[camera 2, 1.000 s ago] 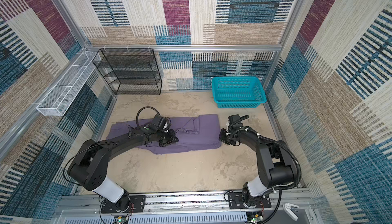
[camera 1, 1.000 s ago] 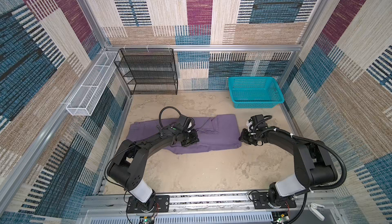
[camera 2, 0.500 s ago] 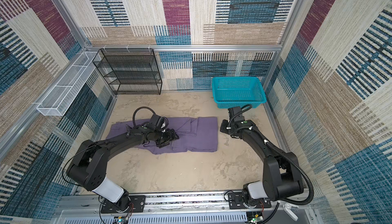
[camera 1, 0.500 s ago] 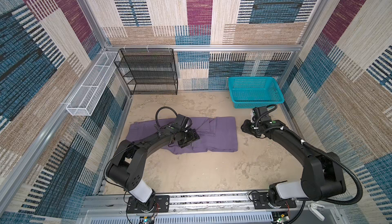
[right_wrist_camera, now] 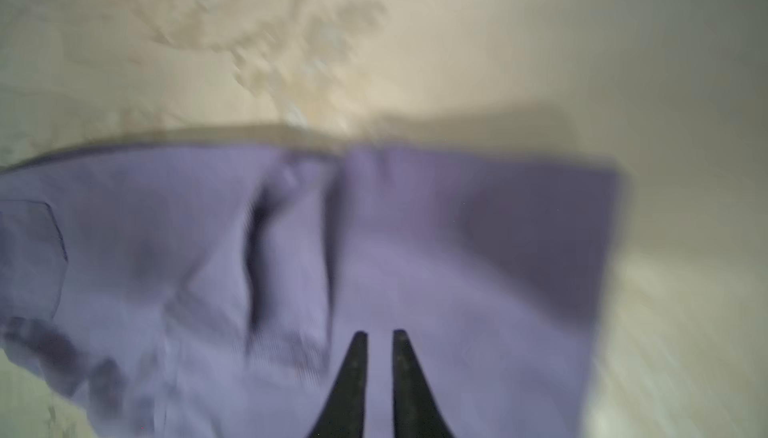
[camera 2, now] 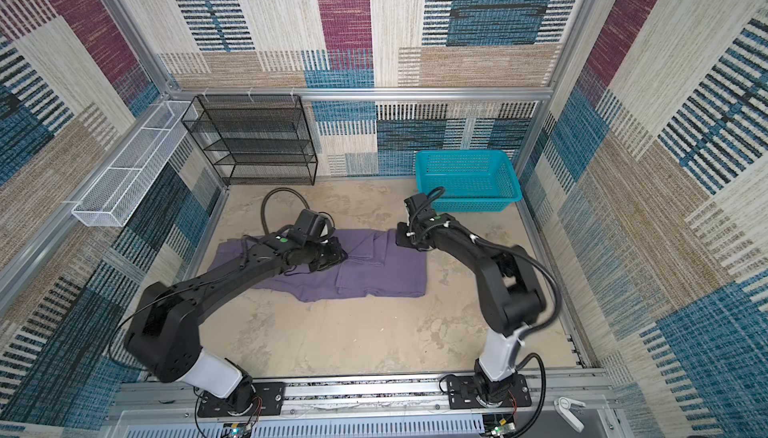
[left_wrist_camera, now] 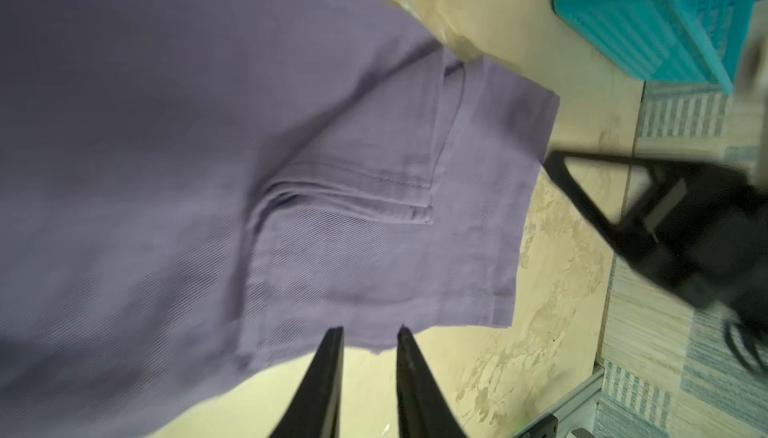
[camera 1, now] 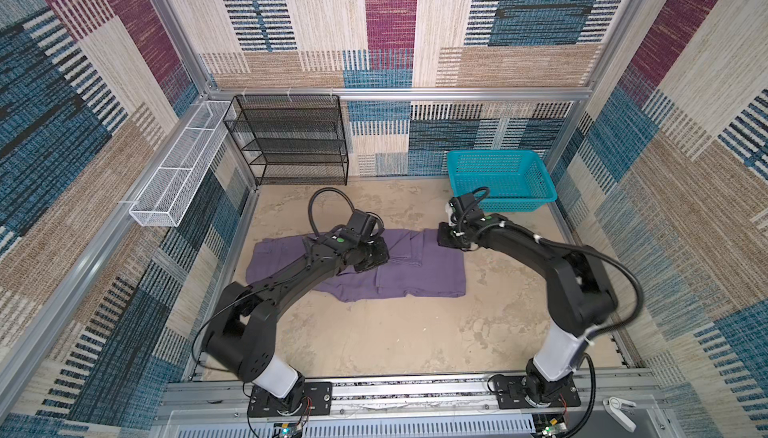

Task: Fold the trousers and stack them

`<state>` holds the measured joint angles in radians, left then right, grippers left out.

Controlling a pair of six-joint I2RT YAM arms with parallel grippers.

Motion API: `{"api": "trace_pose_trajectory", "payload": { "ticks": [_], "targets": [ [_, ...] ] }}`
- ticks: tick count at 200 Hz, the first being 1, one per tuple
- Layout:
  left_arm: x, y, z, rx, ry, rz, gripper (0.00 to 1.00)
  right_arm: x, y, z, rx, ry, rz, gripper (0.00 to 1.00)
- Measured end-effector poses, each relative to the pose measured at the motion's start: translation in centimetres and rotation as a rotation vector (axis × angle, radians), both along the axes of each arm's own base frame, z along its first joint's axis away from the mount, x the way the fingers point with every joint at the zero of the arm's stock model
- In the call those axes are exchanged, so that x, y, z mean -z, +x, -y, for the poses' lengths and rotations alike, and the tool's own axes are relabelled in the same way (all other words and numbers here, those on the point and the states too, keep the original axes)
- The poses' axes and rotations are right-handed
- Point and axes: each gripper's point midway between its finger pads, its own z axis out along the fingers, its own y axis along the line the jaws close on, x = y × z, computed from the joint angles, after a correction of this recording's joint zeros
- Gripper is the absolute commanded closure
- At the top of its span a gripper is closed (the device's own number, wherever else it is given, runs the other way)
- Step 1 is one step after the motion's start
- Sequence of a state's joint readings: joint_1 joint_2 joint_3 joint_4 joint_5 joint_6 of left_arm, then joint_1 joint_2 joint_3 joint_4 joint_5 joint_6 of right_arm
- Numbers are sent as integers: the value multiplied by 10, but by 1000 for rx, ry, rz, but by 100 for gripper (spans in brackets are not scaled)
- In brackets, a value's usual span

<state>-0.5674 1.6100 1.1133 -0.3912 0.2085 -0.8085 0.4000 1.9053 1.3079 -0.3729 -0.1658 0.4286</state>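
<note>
The muted-purple trousers (camera 1: pixel 415 274) (camera 2: pixel 382 274) lie flat across the sandy floor, partly folded, with a seam and pocket showing in the left wrist view (left_wrist_camera: pixel 166 166). My left gripper (camera 1: pixel 372 255) (camera 2: pixel 332 255) hovers low over their middle. Its jaws (left_wrist_camera: pixel 368 330) are open and empty, tips at the cloth's near edge. My right gripper (camera 1: pixel 446 240) (camera 2: pixel 403 237) sits at the trousers' far right corner. Its jaws (right_wrist_camera: pixel 379 332) stand a narrow gap apart over the blurred cloth (right_wrist_camera: pixel 457 249), with nothing between them.
A teal basket (camera 1: pixel 500 203) (camera 2: pixel 469 203) (left_wrist_camera: pixel 644 20) stands at the back right, just behind the right gripper. At the back left there is a black wire rack (camera 1: pixel 291 141). A white wire tray (camera 1: pixel 178 174) hangs on the left rail.
My right gripper has moved from the trousers' right edge toward the back, to their far right corner. The left gripper has shifted slightly backward over the cloth.
</note>
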Motion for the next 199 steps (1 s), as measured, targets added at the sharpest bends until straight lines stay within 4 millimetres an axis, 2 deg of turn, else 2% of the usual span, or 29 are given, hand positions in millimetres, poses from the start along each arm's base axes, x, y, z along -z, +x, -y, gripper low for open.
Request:
{"api": "trace_pose_trajectory", "payload": {
  "ticks": [9, 16, 36, 65, 101, 127, 145, 161, 174, 199],
  "targets": [
    [8, -7, -3, 6, 16, -37, 72, 17, -5, -3, -14, -3, -62, 85],
    [7, -7, -3, 4, 18, -35, 71, 23, -6, -6, -24, 2, -87, 83],
    [5, -3, -2, 3, 13, -22, 69, 27, 6, -20, -49, 44, -75, 82],
    [7, -2, -1, 8, 17, -26, 69, 37, 7, -27, -70, 73, -94, 84],
    [7, 3, -1, 10, 24, -28, 67, 31, 5, -42, -116, 141, -93, 86],
    [1, 8, -1, 7, 19, -13, 67, 10, 4, -66, -179, 239, -89, 84],
    [-2, 10, -3, 5, 18, -6, 66, -13, 21, -87, -220, 306, -47, 82],
    [-5, 11, -4, 3, 16, 3, 66, -21, 41, -103, -239, 344, -25, 81],
    [-6, 11, -5, 1, 15, 5, 64, -18, 58, -112, -240, 352, -18, 78],
    [-5, 10, -5, 3, 16, 0, 62, 2, 86, -119, -207, 333, -48, 78]
  ]
}}
